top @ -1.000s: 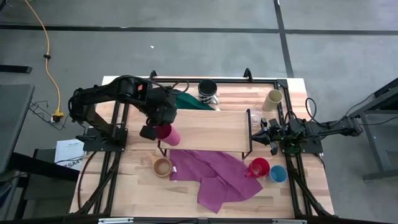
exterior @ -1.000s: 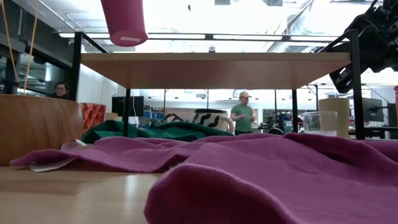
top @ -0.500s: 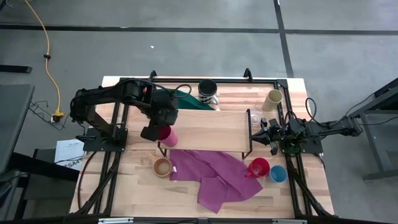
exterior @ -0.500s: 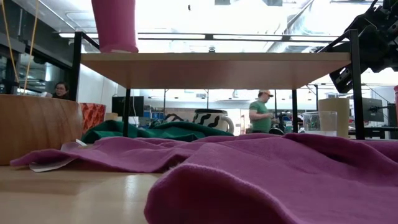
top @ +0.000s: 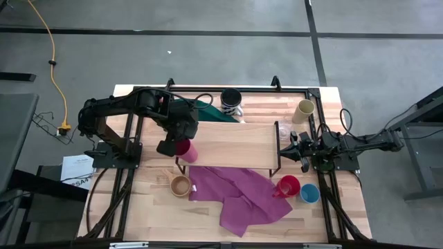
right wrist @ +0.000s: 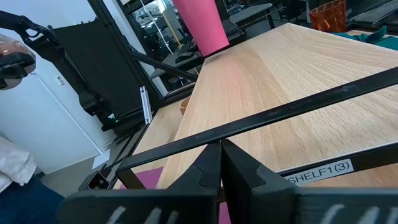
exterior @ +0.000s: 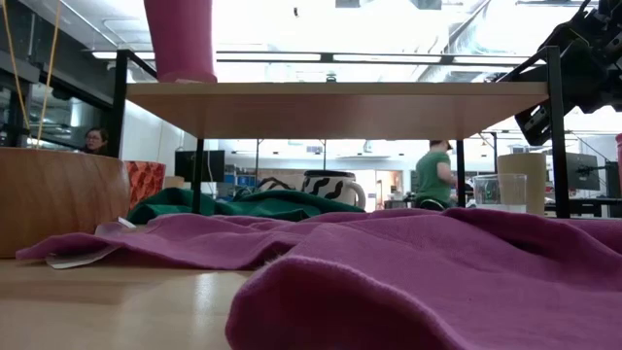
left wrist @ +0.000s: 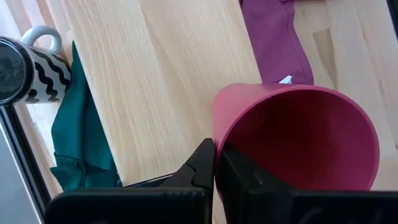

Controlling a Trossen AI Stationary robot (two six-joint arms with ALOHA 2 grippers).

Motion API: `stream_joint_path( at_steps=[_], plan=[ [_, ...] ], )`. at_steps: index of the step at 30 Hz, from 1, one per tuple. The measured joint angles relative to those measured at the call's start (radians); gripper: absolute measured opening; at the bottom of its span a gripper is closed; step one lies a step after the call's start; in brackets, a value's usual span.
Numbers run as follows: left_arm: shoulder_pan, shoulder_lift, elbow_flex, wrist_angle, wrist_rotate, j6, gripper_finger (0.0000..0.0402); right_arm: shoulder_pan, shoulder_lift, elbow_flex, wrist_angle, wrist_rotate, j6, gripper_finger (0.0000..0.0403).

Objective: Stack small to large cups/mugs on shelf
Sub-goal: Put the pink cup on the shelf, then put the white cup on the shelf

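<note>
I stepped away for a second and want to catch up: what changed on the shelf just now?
The left end effector, shut on the rim of the magenta cup, lowered it from just above the shelf onto the board's left end, where it stands upright. The grip is not released. The right end effector, the other cups and both cloths stayed put.

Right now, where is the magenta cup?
The magenta cup stands upright on the shelf's left end in the high view, its rim pinched by the left gripper, with the wooden cup on the table below.
</note>
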Motion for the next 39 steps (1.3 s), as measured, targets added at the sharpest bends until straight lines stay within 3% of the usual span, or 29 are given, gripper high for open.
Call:
stream_joint_path(
  at_steps=[8, 17, 27, 39],
  plan=[
    [0.0, 0.0, 0.0, 0.0, -0.01, 0.001, 0.0002, 0.0, 0.0, 0.0, 0.0, 0.0, 0.0, 0.0],
    [0.0, 0.0, 0.0, 0.0, -0.007, 0.001, 0.0038, 0.0, 0.0, 0.0, 0.0, 0.0, 0.0, 0.0],
    [0.0, 0.0, 0.0, 0.0, -0.007, 0.001, 0.003, 0.0, 0.0, 0.0, 0.0, 0.0, 0.0, 0.0],
    [0.0, 0.0, 0.002, 0.0, 0.001, 0.003, 0.007, 0.0, 0.0, 0.0, 0.0, 0.0, 0.0, 0.0]
  ],
)
